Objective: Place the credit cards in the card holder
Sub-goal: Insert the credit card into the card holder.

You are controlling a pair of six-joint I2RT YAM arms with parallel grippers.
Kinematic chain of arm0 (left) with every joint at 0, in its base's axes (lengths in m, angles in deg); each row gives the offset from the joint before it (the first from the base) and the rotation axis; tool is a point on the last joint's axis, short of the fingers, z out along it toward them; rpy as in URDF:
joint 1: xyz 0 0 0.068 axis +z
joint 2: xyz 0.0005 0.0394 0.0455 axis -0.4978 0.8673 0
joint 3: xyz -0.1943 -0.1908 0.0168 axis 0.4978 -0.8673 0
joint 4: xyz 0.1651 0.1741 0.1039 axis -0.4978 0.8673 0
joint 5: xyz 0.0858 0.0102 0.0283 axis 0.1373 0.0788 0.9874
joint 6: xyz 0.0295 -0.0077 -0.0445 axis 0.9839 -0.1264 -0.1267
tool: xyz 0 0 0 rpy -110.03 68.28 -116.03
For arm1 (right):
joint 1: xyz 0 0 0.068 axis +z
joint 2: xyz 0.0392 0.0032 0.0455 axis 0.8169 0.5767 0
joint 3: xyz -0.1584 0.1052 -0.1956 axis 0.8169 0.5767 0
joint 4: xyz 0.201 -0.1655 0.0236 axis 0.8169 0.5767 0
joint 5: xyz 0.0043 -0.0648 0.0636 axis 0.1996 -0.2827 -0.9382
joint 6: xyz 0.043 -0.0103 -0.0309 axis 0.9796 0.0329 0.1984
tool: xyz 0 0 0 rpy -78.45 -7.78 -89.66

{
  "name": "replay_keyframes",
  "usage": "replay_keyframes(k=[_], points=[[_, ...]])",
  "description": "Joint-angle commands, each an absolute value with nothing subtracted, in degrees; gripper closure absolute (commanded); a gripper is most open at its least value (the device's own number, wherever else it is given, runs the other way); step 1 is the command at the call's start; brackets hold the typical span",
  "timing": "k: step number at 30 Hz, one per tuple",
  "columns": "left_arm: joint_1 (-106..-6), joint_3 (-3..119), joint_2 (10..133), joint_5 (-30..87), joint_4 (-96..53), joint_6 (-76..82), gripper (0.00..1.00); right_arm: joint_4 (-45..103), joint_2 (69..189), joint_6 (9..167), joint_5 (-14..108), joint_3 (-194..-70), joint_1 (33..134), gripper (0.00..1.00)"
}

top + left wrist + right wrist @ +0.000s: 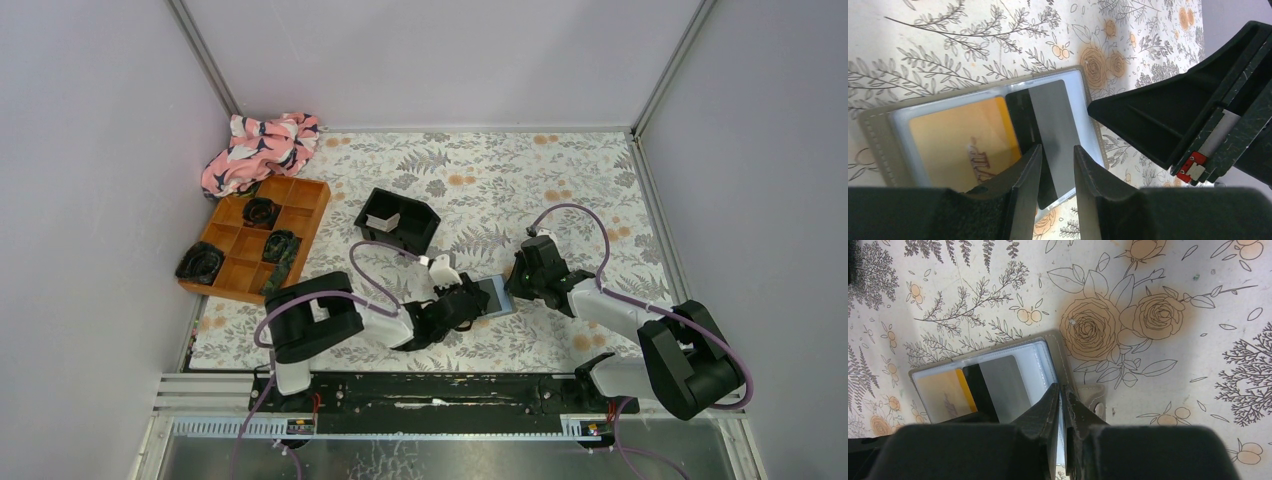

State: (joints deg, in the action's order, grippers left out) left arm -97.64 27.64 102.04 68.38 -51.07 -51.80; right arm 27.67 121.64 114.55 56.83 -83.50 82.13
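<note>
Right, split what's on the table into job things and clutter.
Job: card holder; grey card partly in its sleeve; gold card already sleeved; black tray with something pale inside.
Clutter: orange compartment tray; dark bundles in it; pink patterned cloth.

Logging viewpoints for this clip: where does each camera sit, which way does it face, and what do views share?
Top external: high behind the robot, looking down on the table and card holder; left arm and right arm show whole.
Right wrist: looking down past the right gripper, pinched on the card holder's edge.
Left wrist: looking down past the left gripper, jaws parted; the right gripper shows at right.
Shared: both wrist views show the gold card and grey card.
</note>
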Motion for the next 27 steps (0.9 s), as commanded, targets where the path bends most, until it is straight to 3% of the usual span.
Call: replay_keyframes(k=[1,10,18,27], points=[[-97.85,30.45,104.61,67.57,-50.52,-49.48,0.63,31.01,122.28,113.44,56.15,-82.81,82.10,0.87],[-97.84,28.88,98.83,71.71,-48.81,-48.16,0.59,31.70,120.82,112.86,55.98,-83.27,82.12,0.85],[-97.80,20.01,87.50,77.56,-46.53,-48.17,0.55,33.72,115.34,111.42,55.38,-83.63,82.18,0.73],[-97.85,15.00,86.47,76.06,-44.99,-51.59,0.53,38.09,110.25,111.09,57.02,-83.81,82.18,0.64]])
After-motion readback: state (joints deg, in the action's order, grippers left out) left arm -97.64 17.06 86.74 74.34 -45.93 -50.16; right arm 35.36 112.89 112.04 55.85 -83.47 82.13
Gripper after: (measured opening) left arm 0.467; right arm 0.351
